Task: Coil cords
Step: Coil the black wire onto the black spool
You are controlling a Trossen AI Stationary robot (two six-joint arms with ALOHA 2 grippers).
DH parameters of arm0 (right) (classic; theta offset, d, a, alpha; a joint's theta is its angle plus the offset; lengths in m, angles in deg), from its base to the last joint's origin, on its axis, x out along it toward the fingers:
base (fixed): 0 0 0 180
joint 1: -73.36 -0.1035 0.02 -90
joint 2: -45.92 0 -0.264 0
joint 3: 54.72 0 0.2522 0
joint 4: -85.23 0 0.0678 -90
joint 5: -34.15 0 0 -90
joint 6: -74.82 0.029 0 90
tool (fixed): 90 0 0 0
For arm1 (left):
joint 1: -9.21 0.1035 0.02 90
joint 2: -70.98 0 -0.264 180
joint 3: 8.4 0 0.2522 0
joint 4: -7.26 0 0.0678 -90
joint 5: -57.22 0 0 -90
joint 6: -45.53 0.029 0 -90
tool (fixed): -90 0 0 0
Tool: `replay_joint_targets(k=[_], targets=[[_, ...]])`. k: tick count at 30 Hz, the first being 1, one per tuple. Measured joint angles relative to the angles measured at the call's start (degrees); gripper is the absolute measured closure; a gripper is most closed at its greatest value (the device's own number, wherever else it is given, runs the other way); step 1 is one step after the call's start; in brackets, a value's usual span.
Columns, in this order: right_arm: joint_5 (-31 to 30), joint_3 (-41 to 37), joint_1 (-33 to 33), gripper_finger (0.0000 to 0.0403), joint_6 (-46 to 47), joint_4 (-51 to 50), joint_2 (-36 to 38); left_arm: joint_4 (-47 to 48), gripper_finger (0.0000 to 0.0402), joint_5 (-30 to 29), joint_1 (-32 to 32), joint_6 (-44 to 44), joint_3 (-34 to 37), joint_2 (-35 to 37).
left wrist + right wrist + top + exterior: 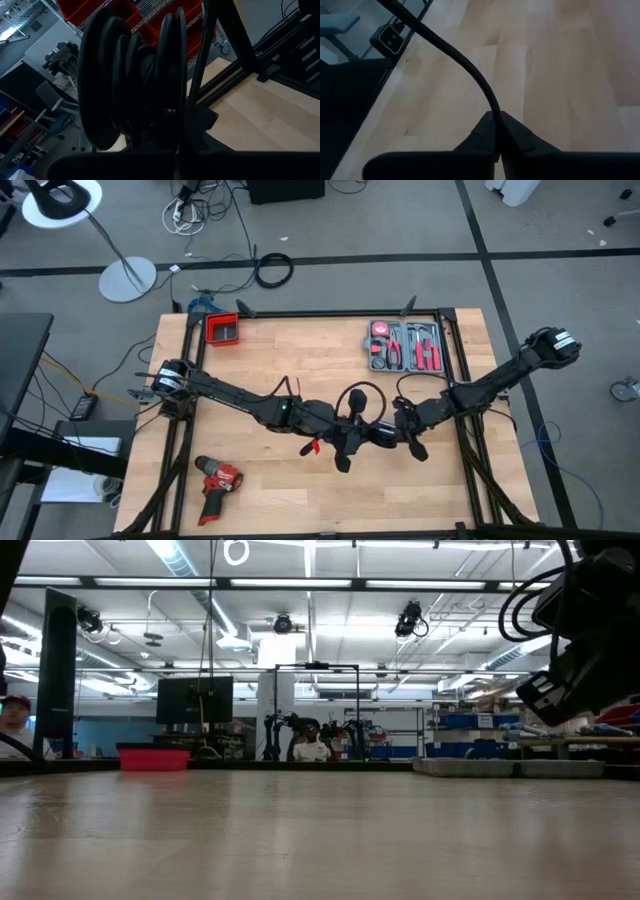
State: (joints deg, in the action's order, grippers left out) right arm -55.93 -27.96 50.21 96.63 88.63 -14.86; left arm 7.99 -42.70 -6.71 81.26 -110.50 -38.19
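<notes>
The black cord is wound into a coil of several turns point(135, 75), which stands on edge in front of my left gripper point(175, 150). In the high view the coil point(362, 397) is over the table's middle, at the end of my left gripper point(352, 425), which is shut on it. A loose strand point(470, 70) runs from the coil to my right gripper point(496, 130), which is shut on it. My right gripper point(398, 423) is just right of the coil, low over the table. The plug end does not show. My left gripper holds the coil by its lower part point(150, 132), with all the turns gathered together. The fingers come nearly level from the table's left; the gripper's dark body hides the exact place of contact. The coil stands upright, clear of the table. My right gripper pinches one strand of the cord point(495, 116) between its two fingertips point(517, 132), slanting down from the table's right. The strand rises from the fingers in a slack curve, clear of the wood.
A red drill point(218, 478) lies near the front left. A red bin point(224, 330) stands at the far left and a tool tray point(405, 347) at the far right. Black frame rails point(455, 360) run along the table's sides. A thicker black cable ring point(273, 270) lies on the floor beyond.
</notes>
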Motion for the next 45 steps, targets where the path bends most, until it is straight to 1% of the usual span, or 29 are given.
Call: replay_joint_targets(k=[5, 11, 15, 18, 24, 28, 31, 33, 39, 45], targets=[[0.61, 1.30, -3.51, 0.0397, 1.50, -2.02, 0.08, 1.39, 0.0401, -1.14, 0.00, -0.08, 0.00, 0.00], [-2.43, 6.82, -7.99, 0.0399, 1.32, -13.83, 1.51, 2.18, 0.0401, -1.20, 0.00, -1.15, 0.00, 0.00], [-6.48, 11.72, -11.14, 0.0400, 1.26, -23.25, 3.94, 3.60, 0.0401, -1.20, 0.00, -3.11, 0.00, 0.00], [-10.79, 15.40, -13.95, 0.0400, 1.42, -29.95, 5.87, 5.89, 0.0401, -1.20, 0.00, -5.94, 0.00, -0.02], [-18.33, 21.91, -18.89, 0.0400, 2.01, -37.71, 7.21, 10.26, 0.0401, -1.12, -0.04, -14.89, 0.00, -0.02], [-20.85, 24.97, -21.23, 0.0400, 2.62, -39.29, 6.92, 13.76, 0.0401, 0.36, -0.11, -22.29, 0.00, -0.02], [-21.18, 26.75, -22.44, 0.0400, 3.01, -39.15, 6.23, 17.03, 0.0401, 0.55, -0.11, -27.54, 0.00, -0.02], [-20.75, 27.60, -23.21, 0.0400, 4.16, -39.31, 5.54, 18.43, 0.0401, -0.58, -0.13, -29.94, 0.00, -0.02], [-19.98, 32.23, -26.87, 0.0400, 5.19, -39.38, 3.01, 21.46, 0.0401, -1.92, -0.61, -31.80, 0.00, -0.02], [-21.66, 39.93, -30.39, 0.0400, 5.07, -43.51, 0.47, 23.71, 0.0401, -1.66, -0.63, -33.79, 0.00, -0.02]])
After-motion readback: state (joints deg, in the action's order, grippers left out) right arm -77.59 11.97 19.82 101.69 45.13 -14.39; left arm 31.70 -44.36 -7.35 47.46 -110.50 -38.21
